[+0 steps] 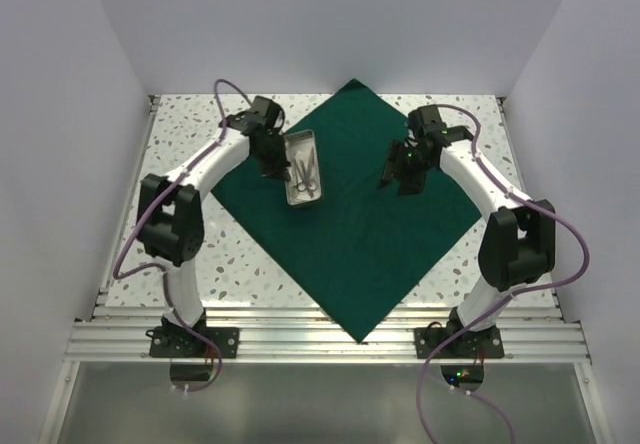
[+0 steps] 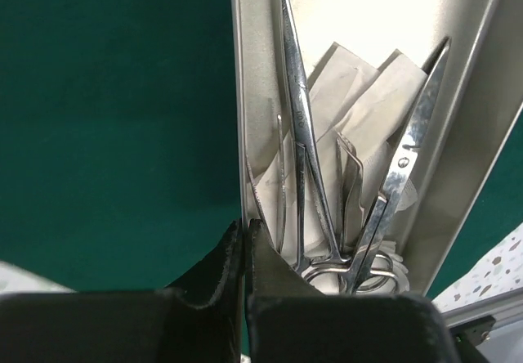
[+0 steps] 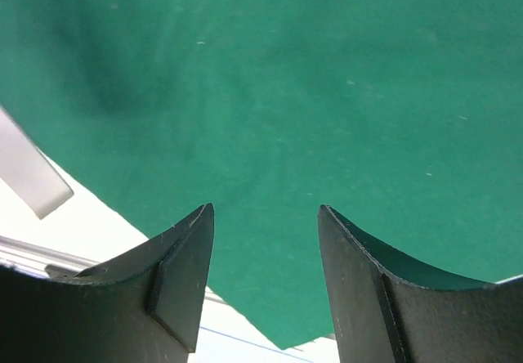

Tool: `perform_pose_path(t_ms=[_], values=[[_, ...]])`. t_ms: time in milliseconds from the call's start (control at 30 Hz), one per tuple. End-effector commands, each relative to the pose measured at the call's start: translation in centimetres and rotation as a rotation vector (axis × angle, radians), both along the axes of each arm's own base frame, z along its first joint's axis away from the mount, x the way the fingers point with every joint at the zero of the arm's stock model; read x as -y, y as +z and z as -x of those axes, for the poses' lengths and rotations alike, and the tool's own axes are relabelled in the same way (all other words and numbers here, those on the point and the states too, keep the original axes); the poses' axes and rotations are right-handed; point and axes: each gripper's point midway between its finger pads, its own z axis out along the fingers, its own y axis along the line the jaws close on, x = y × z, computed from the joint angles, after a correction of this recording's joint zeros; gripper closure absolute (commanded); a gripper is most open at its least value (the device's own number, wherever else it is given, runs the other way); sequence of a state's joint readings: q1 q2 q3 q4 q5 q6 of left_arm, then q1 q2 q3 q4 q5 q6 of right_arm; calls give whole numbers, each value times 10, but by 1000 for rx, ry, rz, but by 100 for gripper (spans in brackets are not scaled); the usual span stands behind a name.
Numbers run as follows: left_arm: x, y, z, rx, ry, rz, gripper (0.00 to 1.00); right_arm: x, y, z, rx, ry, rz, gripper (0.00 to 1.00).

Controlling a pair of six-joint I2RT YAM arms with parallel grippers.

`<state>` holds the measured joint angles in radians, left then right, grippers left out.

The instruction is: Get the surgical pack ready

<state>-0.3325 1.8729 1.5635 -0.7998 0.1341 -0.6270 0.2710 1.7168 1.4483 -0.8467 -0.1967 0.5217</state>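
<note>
- Your drape [image 1: 350, 234] lay spread flat on the table [image 1: 200, 254], turned like a diamond: one corner pointed at the back wall and the opposite one hung over the near edge between the two arm bases
- A tray [image 1: 303, 136] of bare metal was held up by your left gripper above the drape's left part, close to its upper-left edge, with its long side running roughly away from you
- Inside the tray you had scissors [image 2: 400, 175] lying tilted against the right wall, finger rings toward the left wrist camera
- A longer thin clamp [image 2: 298, 109] lay beside them along the left wall, and one or two more slim instruments were next to it; I could not tell exactly what they were
- White gauze [image 2: 359, 93] lay under the instruments, folded squares overlapping
- Your left gripper [image 2: 245, 240] was at the tray's near-left end, its jaws pressed together on the thin left wall, which ran straight down between the fingertips
- Your right gripper [image 3: 265, 240] hung over the drape's right half, well apart from the tray, with its jaws apart and only green cloth visible between them
- Neither instruments nor gauze lay on the cloth itself
</note>
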Motion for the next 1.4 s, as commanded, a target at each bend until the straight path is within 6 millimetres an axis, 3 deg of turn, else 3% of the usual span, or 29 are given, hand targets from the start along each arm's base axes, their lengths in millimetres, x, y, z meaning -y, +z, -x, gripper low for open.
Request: perform_pose_path(t_ms=[0,33,100,333,400,567,733,767,833,867,933,967,1100,1200,1367], values=[[40,-7,-4,-20,-174,0,100,16,0,14,-12,1,25,42],[51,0,-11,1,-197,12,100,20,-2,16,-18,-10,27,42],[72,-6,-14,-1,-245,24,100,25,-8,20,-36,-20,38,43],[106,-25,-13,-27,-315,71,100,39,-12,33,-62,-66,56,43],[115,-38,-6,-69,-349,67,100,37,-16,35,-74,-61,48,43],[130,-57,12,-99,-464,44,100,12,-19,28,-70,17,-82,43],[122,-72,16,-112,-538,-15,97,-3,-28,9,-75,57,-104,42],[117,-74,15,-112,-542,-44,95,-7,-22,0,-60,68,-119,41],[114,-74,16,-104,-561,-64,85,-15,-34,-3,-107,83,-111,41],[112,-71,14,-91,-556,-80,78,-20,-25,-14,-85,88,-117,41],[111,-70,12,-72,-556,-80,60,-29,-37,-16,-135,81,-100,41],[110,-63,10,-49,-551,-86,55,-33,-31,-25,-119,74,-100,41],[107,-50,5,1,-548,-84,42,-41,-42,-39,-144,21,-80,41],[98,-40,0,25,-524,-76,42,-45,-51,-50,-157,20,-53,42],[50,-27,-25,74,-395,-25,45,-49,-66,-62,-206,-12,-9,46]])
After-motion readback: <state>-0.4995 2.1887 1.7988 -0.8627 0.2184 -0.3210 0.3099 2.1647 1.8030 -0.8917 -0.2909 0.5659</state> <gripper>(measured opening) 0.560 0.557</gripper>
